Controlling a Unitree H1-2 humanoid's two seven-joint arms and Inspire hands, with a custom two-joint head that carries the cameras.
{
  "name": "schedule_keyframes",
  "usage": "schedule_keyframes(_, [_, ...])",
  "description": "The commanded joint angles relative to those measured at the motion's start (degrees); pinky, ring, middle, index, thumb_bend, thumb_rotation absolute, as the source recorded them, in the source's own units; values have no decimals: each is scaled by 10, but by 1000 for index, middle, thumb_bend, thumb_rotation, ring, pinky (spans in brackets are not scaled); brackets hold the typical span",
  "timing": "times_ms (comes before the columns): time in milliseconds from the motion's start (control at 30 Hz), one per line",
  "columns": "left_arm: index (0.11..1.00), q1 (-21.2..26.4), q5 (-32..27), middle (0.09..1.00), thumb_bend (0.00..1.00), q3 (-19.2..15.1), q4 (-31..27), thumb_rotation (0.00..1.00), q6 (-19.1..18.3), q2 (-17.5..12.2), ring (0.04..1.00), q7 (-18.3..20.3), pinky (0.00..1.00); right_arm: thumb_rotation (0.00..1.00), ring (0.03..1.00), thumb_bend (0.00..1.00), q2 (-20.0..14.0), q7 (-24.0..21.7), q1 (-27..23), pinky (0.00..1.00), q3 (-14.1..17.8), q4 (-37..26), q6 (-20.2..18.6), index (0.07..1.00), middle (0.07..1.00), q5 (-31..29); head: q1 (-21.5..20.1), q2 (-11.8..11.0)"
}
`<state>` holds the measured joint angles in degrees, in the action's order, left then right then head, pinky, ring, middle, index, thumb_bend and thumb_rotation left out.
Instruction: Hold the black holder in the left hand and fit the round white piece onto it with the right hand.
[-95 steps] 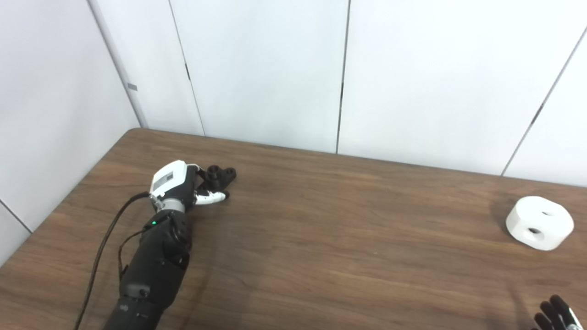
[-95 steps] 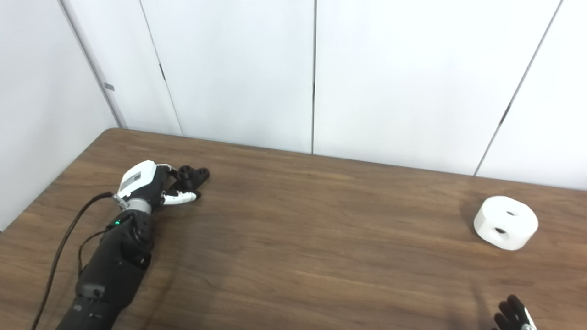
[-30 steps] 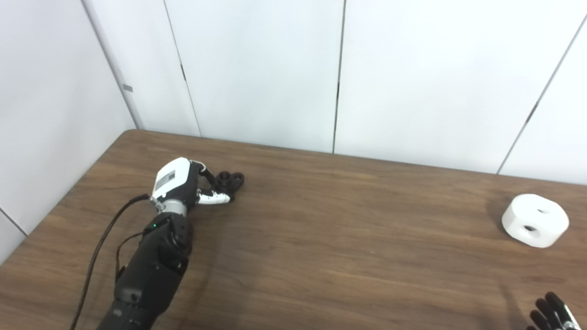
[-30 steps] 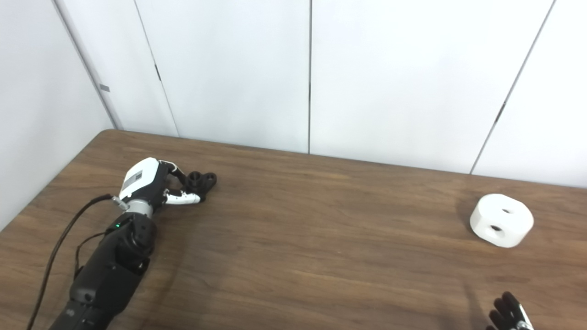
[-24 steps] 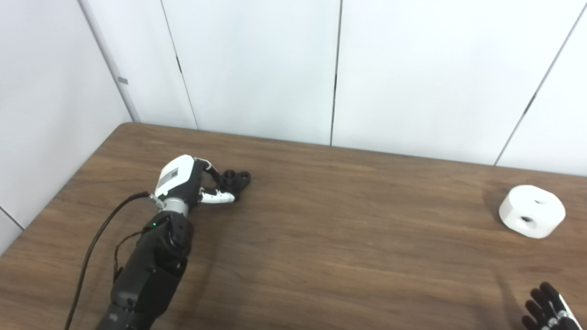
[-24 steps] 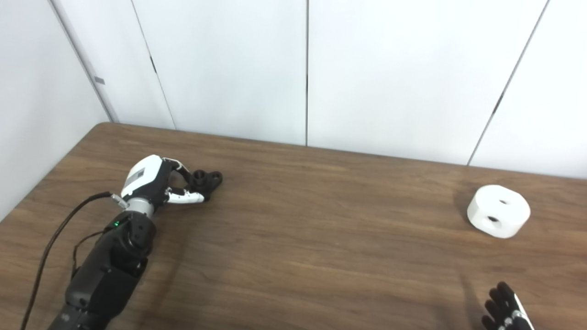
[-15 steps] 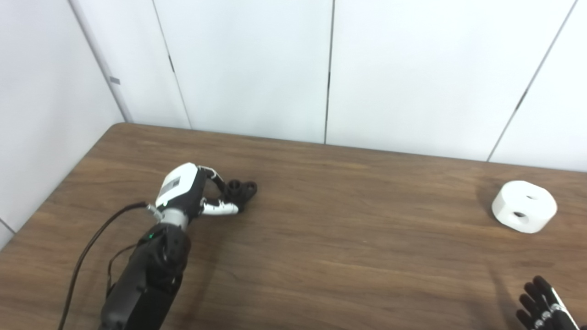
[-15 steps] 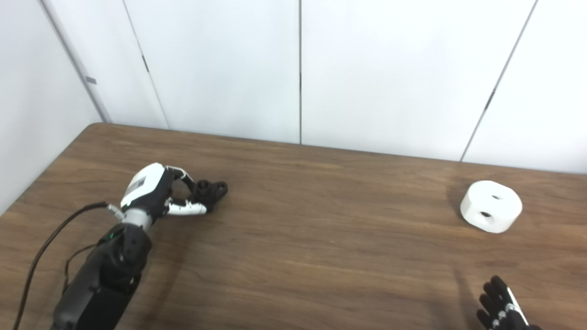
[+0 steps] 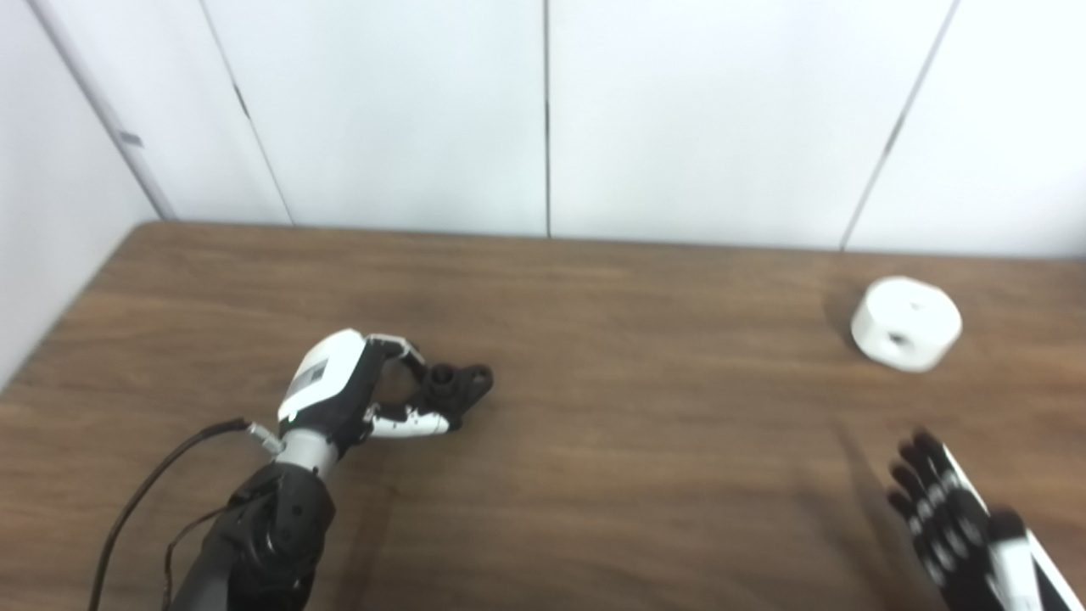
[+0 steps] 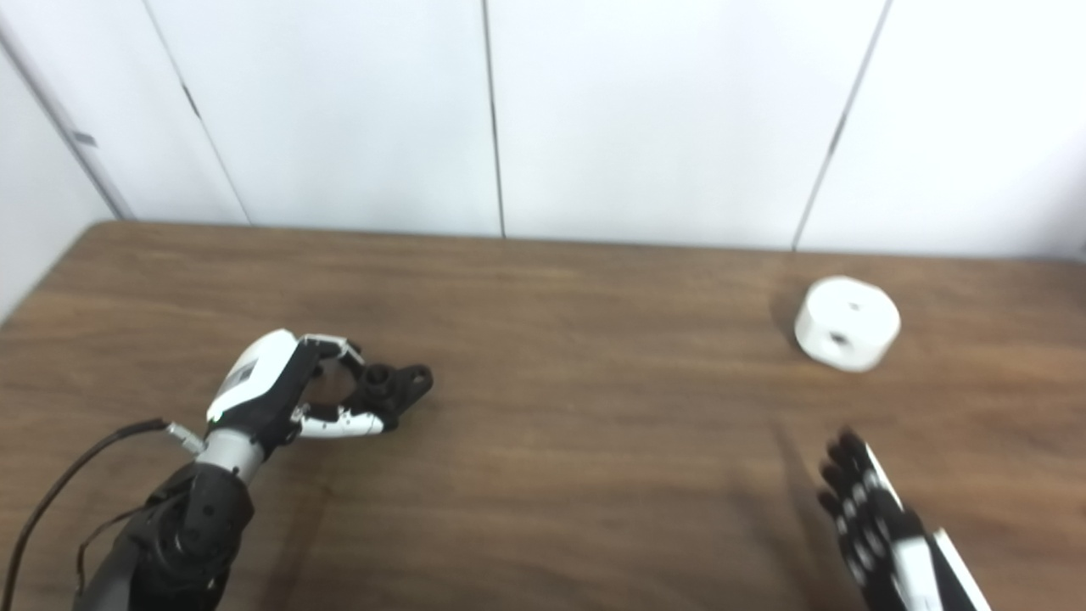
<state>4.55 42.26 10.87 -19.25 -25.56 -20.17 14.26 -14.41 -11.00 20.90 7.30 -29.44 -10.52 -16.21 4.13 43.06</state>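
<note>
Our left robot hand (image 9: pixel 348 392) clamped on the black holder (image 9: pixel 454 386), right robot hand (image 9: pixel 950 518) apart, white piece (image 9: pixel 906 322) well beyond it on the surface (image 9: pixel 645 424)

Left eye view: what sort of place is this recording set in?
Probably a lab or test bench: a bare wood-grain table against plain white wall panels, holding only a black holder and a round white piece.

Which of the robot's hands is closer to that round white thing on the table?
Right. The right hand is open, nearer the camera than the round white piece and not touching it. The left hand is far across the table, fingers closed on the black holder.
</note>
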Motion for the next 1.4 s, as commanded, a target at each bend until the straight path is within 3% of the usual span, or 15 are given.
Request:
schedule_keyframes(0, [486, 7, 11, 792, 520, 12, -25, 55, 18, -7, 847, 7, 764, 950, 1000, 708, 0, 4, -7, 999, -1, -23, 8, 1000, 999, 4, 0, 4])
schedule_keyframes(267, [487, 11, 27, 800, 520, 51, -85, 55, 8, 3, 878, 66, 794, 967, 999, 676, 9, 24, -29, 1000, -14, -52, -30, 1000, 1000, 20, -11, 32])
schedule_keyframes(400, [487, 6, 28, 806, 520, 73, -100, 56, 29, 5, 882, 84, 826, 976, 1000, 676, 13, 29, -39, 1000, -21, -65, -50, 1000, 1000, 30, -18, 45])
schedule_keyframes(633, [486, -12, 33, 791, 521, 108, -102, 56, 60, 18, 865, 97, 850, 967, 1000, 687, 22, 38, -53, 1000, -30, -91, -87, 1000, 1000, 37, -34, 55])
schedule_keyframes(833, [487, -35, 40, 794, 520, 127, -105, 55, 70, 34, 868, 109, 856, 962, 1000, 689, 25, 39, -58, 1000, -35, -100, -97, 1000, 1000, 42, -42, 52])
schedule_keyframes(1067, [488, -60, 59, 812, 518, 146, -95, 56, 90, 48, 888, 104, 907, 958, 1000, 689, 26, 38, -58, 1000, -34, -106, -102, 1000, 1000, 41, -44, 50])
schedule_keyframes(1367, [488, -87, 75, 802, 518, 151, -52, 53, 142, 66, 879, 51, 907, 967, 1000, 686, 22, 37, -53, 1000, -28, -113, -103, 1000, 1000, 41, -55, 47])
